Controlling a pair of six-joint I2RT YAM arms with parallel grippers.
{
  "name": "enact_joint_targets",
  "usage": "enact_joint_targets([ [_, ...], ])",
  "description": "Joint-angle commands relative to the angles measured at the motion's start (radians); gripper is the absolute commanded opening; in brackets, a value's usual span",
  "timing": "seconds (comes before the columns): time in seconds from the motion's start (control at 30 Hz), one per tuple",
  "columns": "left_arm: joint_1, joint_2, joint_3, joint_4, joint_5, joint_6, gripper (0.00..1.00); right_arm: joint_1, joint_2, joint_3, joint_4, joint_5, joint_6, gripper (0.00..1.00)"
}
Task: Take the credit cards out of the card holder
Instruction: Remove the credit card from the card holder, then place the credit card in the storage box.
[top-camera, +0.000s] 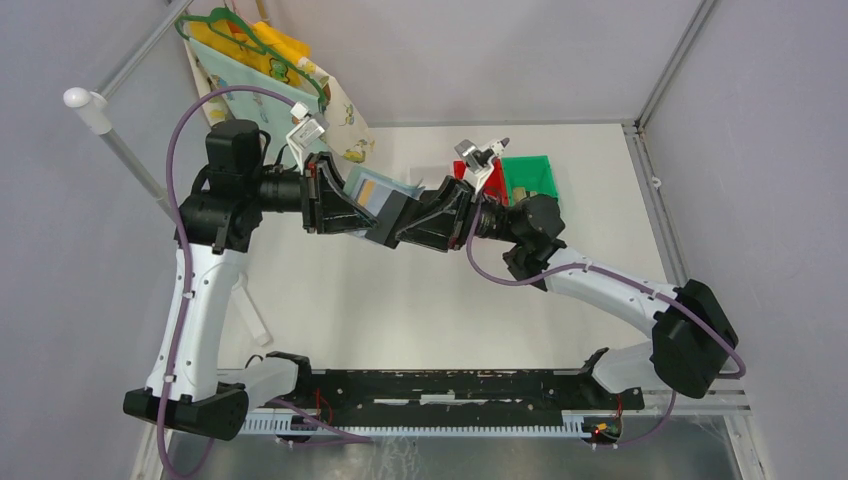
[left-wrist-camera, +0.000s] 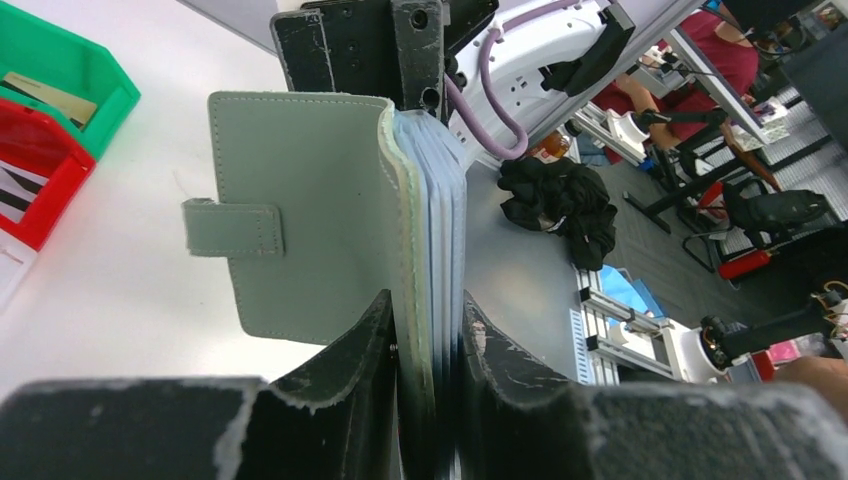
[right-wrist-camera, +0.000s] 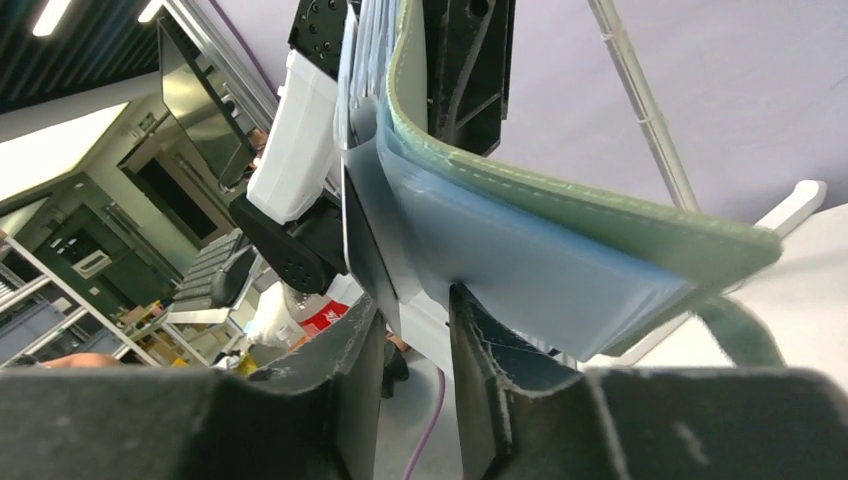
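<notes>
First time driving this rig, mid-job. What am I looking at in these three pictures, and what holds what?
Two robot arms work over a white table. The wide picture looks down from above; the other two come from cameras on each wrist. The left tool is clamped on the grey-green card holder, held in the air. The right tool has its jaws apart around the clear pockets. A green bin and a red bin sit on the table.
</notes>
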Motion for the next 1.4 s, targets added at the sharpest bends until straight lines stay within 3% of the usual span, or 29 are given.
enact_joint_targets([
  [0.0, -0.005, -0.032, -0.003, 0.028, 0.084, -0.051, 0.02, -0.031, 0.024, 0.052, 0.179, 0.002, 0.118, 0.27],
  [0.1, -0.005, -0.036, -0.008, 0.01, 0.043, -0.022, 0.02, -0.057, -0.003, 0.022, 0.193, -0.007, 0.127, 0.14],
  [0.23, -0.004, -0.007, 0.036, -0.132, -0.088, 0.124, 0.02, -0.094, -0.058, -0.029, 0.165, -0.017, 0.1, 0.0],
  [0.37, -0.002, 0.028, 0.078, -0.204, -0.186, 0.21, 0.02, -0.114, -0.098, -0.059, 0.048, -0.039, 0.023, 0.0],
  [0.57, 0.004, 0.004, 0.071, -0.124, -0.252, 0.153, 0.02, -0.145, -0.134, -0.14, -0.05, -0.049, -0.058, 0.0],
  [0.9, 0.005, -0.027, 0.092, -0.089, -0.404, 0.166, 0.02, -0.295, -0.151, -0.171, -0.392, -0.037, -0.29, 0.0],
  [1.1, 0.005, -0.042, 0.09, -0.128, -0.469, 0.231, 0.02, -0.346, -0.009, -0.017, -0.655, 0.14, -0.482, 0.0],
  [1.37, 0.003, -0.056, 0.054, -0.307, -0.439, 0.449, 0.02, -0.332, 0.386, 0.301, -0.778, 0.276, -0.552, 0.0],
])
